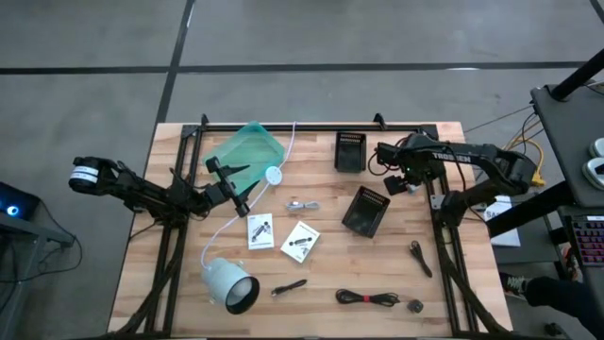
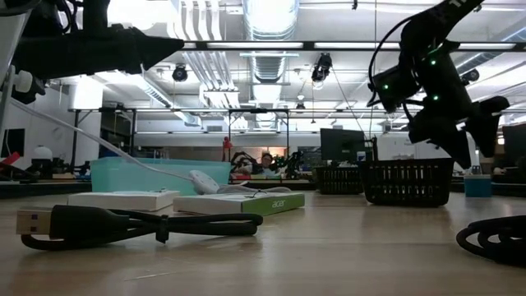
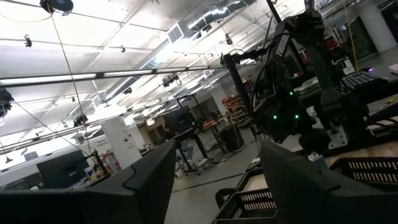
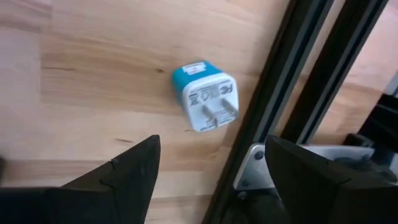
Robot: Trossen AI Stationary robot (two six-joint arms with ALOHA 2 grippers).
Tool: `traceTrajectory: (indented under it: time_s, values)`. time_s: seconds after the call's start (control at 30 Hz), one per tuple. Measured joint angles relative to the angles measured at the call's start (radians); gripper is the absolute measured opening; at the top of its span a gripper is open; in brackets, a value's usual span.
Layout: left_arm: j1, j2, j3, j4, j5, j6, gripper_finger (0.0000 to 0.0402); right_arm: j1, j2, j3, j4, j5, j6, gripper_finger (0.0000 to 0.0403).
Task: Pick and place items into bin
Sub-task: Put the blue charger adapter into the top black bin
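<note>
Left gripper hangs with its fingers spread and nothing between them. It's just beside the green bin, which looks like parking to me: no item is within reach of those fingers.

The two cards, the silver piece and the coiled cable lie loose on the worktop, well apart from either set of fingers and not binned yet.

The action's on the right. The right gripper is released, fingers wide, hovering over a small blue-and-white plug charger. The charger sits on the worktop just ahead of the fingertips, roughly centred on the gap, so I'd guess it's lining up to drop down and pinch it. It's also right beside the black frame rail, which leaves the finger on that side little room.

The charger's white face and two prongs point up at the wrist. Its long axis runs from the blue end to the white end, skewed to the rail rather than parallel. The black bin is near.
</note>
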Motion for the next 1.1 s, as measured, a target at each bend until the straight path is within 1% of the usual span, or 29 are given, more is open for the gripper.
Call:
traceTrajectory:
  time_s: [0.3,0.57,0.8,1.1]
  values:
    - [0.0,0.001,0.0,0.0,0.0,0.001,0.0217,-0.058,0.01,-0.003,0.079,0.012,-0.058,0.0271]
    - [0.0,0.001,0.0,0.0,0.0,0.001,0.0217,-0.104,0.011,-0.028,0.089,0.01,-0.083,0.0274]
    - [0.0,0.001,0.0,0.0,0.0,0.001,0.0217,-0.103,0.011,-0.078,0.189,0.007,-0.079,0.0271]
    - [0.0,0.001,-0.001,0.0,0.0,0.001,0.0217,-0.107,0.011,-0.114,0.204,0.011,-0.099,0.0256]
